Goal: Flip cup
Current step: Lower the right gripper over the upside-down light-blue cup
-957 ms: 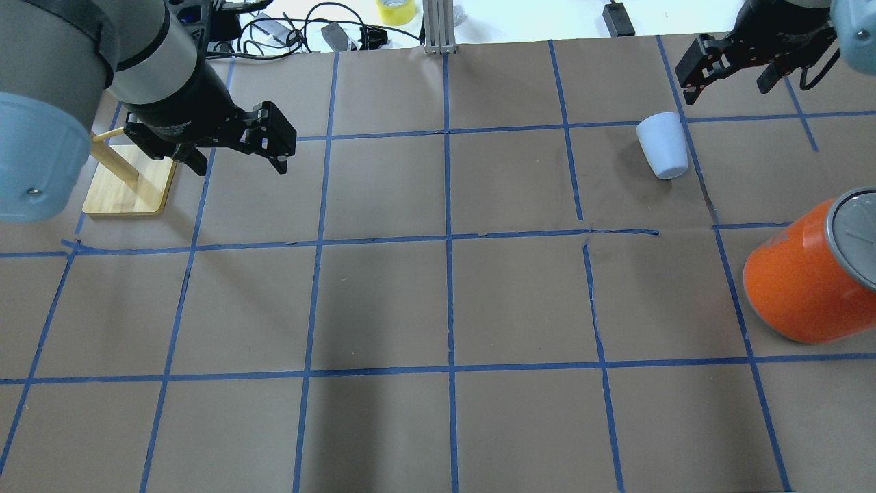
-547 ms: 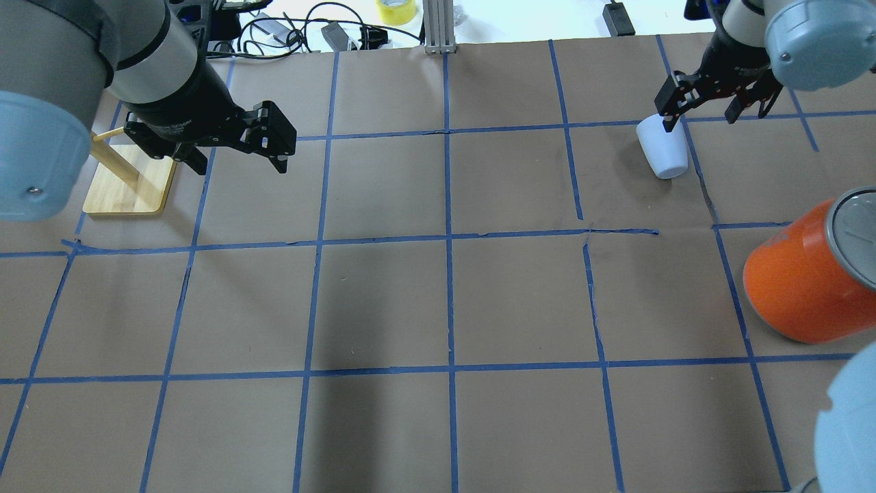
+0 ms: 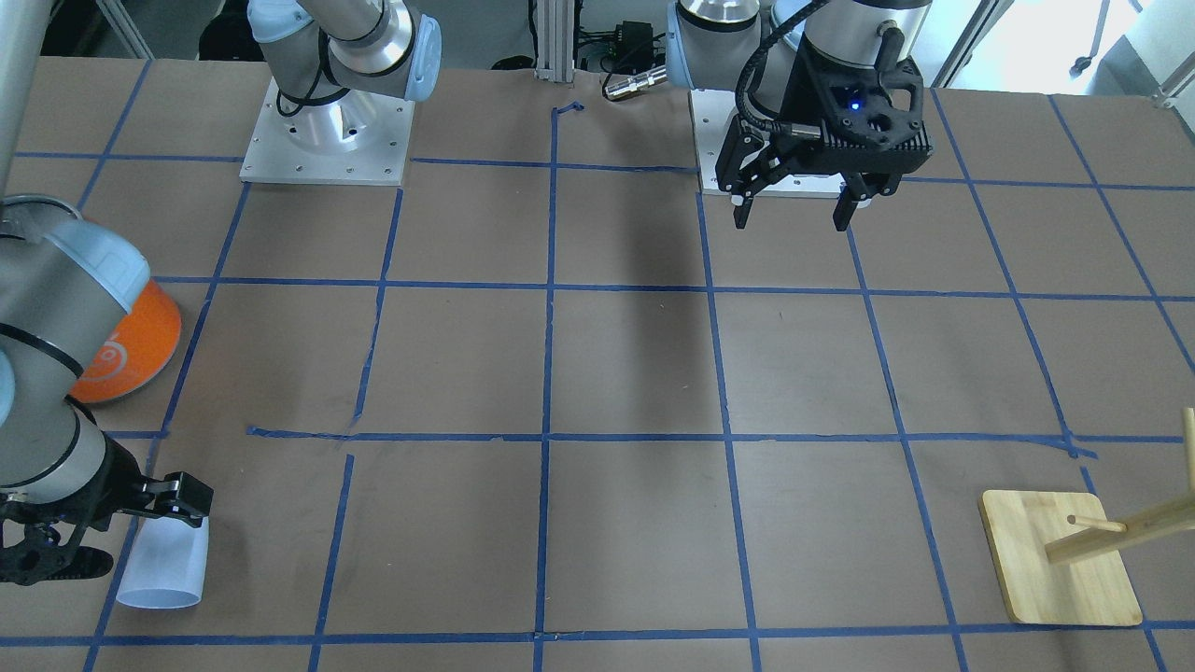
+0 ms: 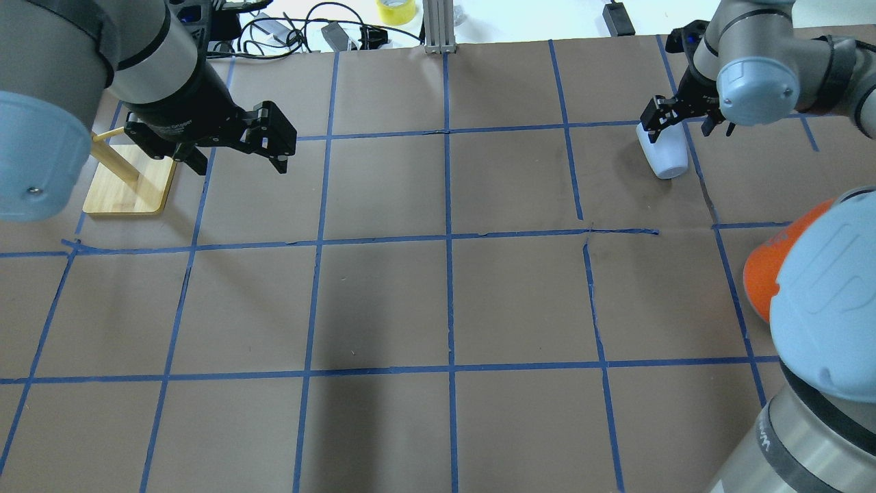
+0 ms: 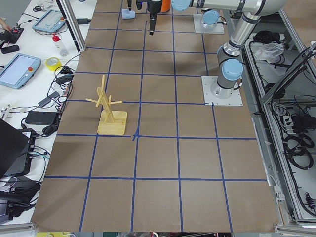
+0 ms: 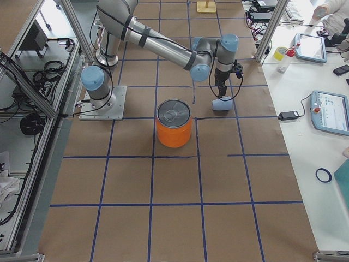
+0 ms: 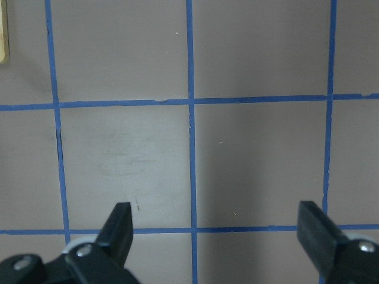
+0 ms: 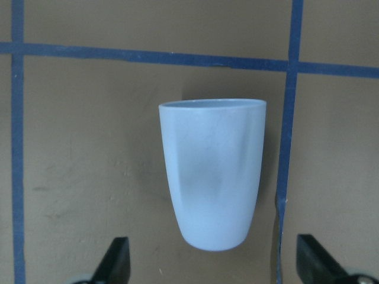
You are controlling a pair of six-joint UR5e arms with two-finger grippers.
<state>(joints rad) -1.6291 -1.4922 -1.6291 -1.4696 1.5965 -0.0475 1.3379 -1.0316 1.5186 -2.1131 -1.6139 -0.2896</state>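
At the table's (image 4: 479,308) far right end | pale blue cup (image 4: 665,161) lies on its side | right gripper (image 8: 216,260) over its base end, jaws wide, seemingly not touching | left gripper (image 7: 217,222) spread wide, hovering high over bare table

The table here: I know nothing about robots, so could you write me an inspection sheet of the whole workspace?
Surface: brown-covered table with a blue tape grid; no spills seen.
Job's things: cup lying on its side, not gripped.
Clutter: orange can standing upright; wooden peg rack.
Grippers: right gripper open, fingertips flanking the cup's base, apart from it; left gripper open over bare table.
Cables: black tangle beyond the table's far edge.
Surroundings: control tablets on a side bench.
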